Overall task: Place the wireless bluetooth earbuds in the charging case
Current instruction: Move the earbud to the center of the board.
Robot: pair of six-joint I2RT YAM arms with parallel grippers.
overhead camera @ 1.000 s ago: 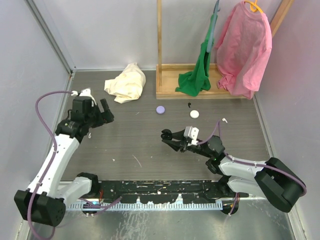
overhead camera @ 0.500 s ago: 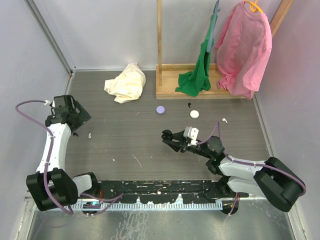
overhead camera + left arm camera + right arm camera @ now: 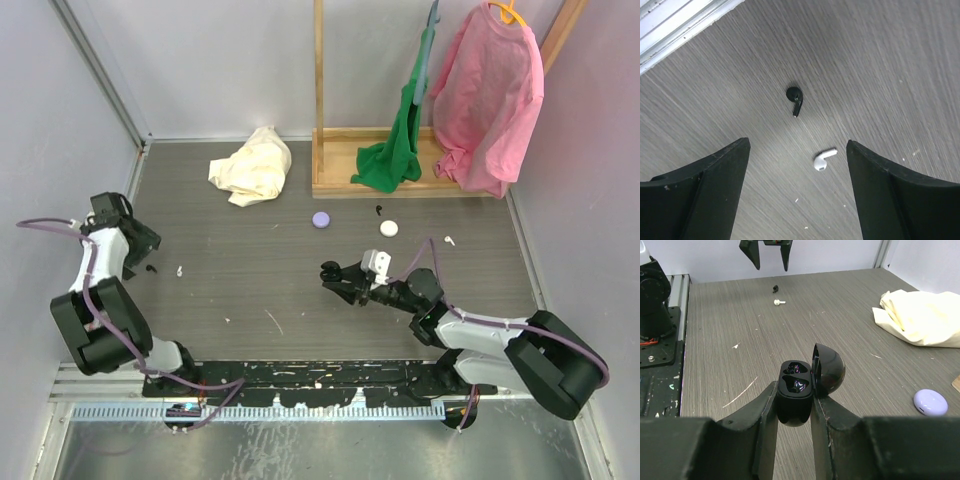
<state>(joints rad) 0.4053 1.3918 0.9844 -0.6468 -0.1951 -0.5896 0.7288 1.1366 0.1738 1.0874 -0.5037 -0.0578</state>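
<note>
**Open case held at centre, earbud pair lying far left under spread fingers**

The right fingers (image 3: 765,415) are clamped on the lower half of the black charging case (image 3: 794,399). They hold it a little above the counter (image 3: 260,280) near the middle of the overhead view. Its lid (image 3: 828,370) is tipped up and open, and both sockets are exposed.

The left fingers (image 3: 715,190) stand wide apart with nothing between them, low over the counter at the left edge of the overhead view, close to the side wall. In the left wrist view a black earbud (image 3: 795,98) lies in the upper centre of the gap. A white earbud (image 3: 824,159) lies just beside it toward the lower right, not touching it. Both rest on the counter, well apart from the case.

Other things sit in the upper half of the overhead view:
- A crumpled cream cloth (image 3: 252,165) lies left of centre.
- A lilac round case (image 3: 320,219) and a white round case (image 3: 388,228) lie beyond the held case.
- A small black piece (image 3: 378,210) lies next to the white round case; I cannot tell what it is.
- A second white earbud (image 3: 449,240) lies to the right.
- A wooden rack (image 3: 340,185) carries a green garment (image 3: 395,150) and a pink garment (image 3: 485,100).

Small white flecks dot the counter between the two arms.
</note>
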